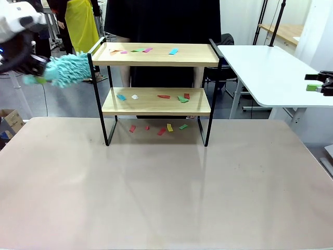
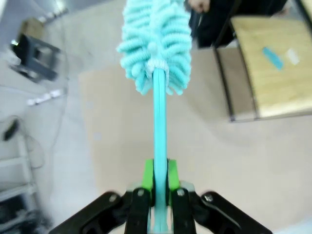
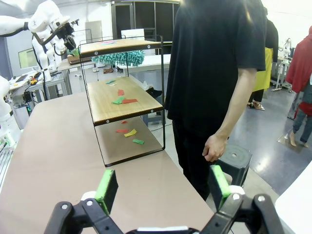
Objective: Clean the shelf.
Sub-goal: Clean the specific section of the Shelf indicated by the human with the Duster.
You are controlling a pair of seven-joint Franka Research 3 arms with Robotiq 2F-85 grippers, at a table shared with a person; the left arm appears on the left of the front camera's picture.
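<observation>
The shelf (image 1: 156, 101) stands at the far middle of the table, with two light wooden boards in a thin black frame. Coloured paper scraps (image 1: 147, 50) lie on the top board, more on the lower board and on the table under it. My left gripper (image 1: 32, 67) hovers up left of the shelf, shut on the handle of a teal fluffy duster (image 1: 67, 70) whose head nearly reaches the top board's left rail. In the left wrist view the gripper (image 2: 160, 175) clamps the duster (image 2: 156, 44), with the shelf (image 2: 273, 68) to the right. My right gripper (image 3: 163, 187) is open and holds nothing, off to the far right (image 1: 322, 83).
A person (image 1: 161, 21) in black stands just behind the shelf (image 3: 122, 97), one hand (image 3: 214, 146) hanging down. A white table (image 1: 265, 73) adjoins at the back right. The beige table (image 1: 166, 192) is bare in front of the shelf. A cardboard box (image 1: 10, 122) sits on the floor at left.
</observation>
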